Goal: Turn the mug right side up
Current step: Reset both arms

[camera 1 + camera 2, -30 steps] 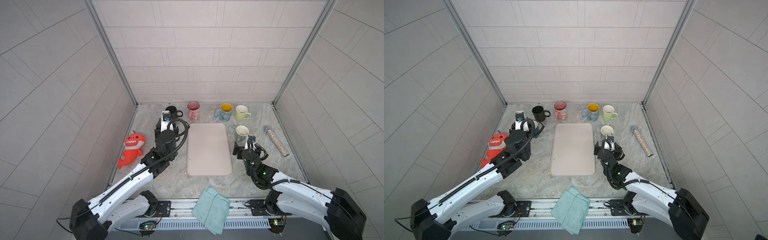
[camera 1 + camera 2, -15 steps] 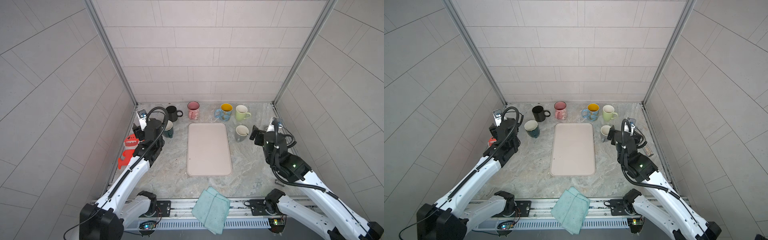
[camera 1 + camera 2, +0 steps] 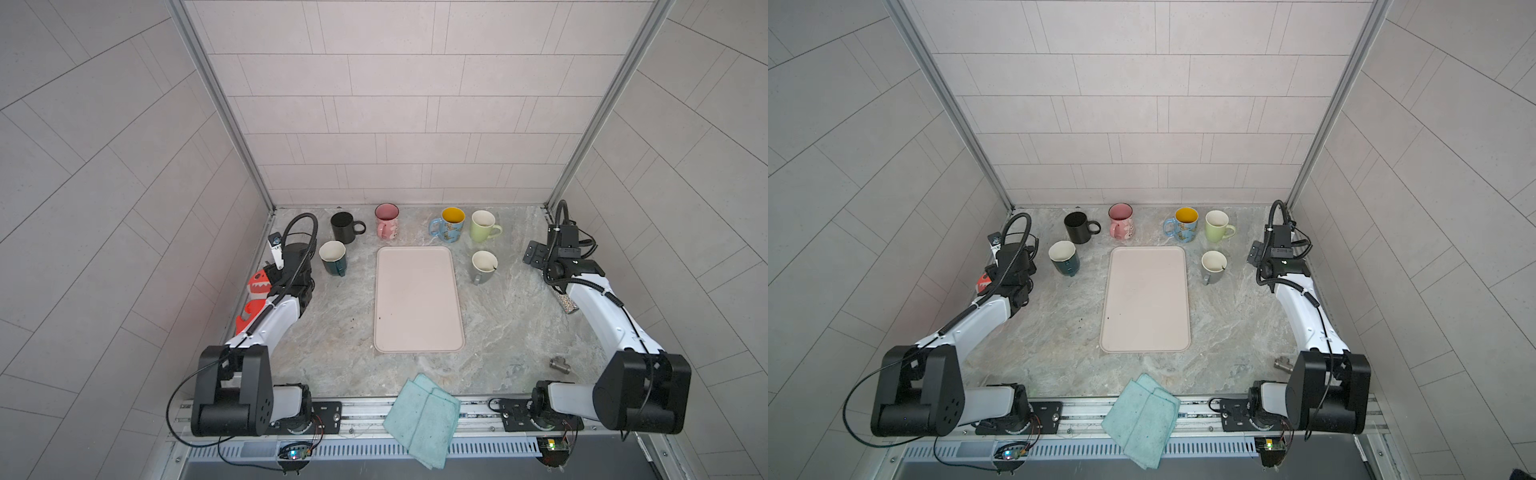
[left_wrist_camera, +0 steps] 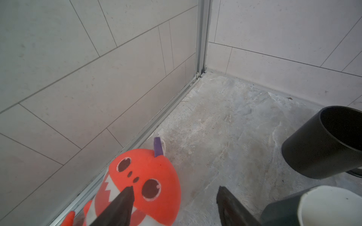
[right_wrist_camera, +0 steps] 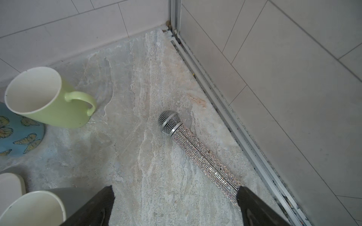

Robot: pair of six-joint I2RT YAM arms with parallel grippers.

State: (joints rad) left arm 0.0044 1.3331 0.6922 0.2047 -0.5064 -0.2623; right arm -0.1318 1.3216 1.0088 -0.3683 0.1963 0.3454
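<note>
All the mugs in view stand upright with their mouths up. A dark teal mug with a white inside stands left of the tray, and a grey mug stands to the tray's right. My left gripper is open and empty above the floor by the left wall, with the teal mug just beside it. My right gripper is open and empty near the right wall, the grey mug off to one side.
A pink tray lies in the middle. Black, pink, blue and green mugs line the back. A red shark toy lies under the left gripper and a glittery microphone under the right. A teal cloth hangs over the front edge.
Both arms have drawn back from the mugs to the side walls. The left gripper opened and left the teal mug standing upright. The right gripper stayed open.
</note>
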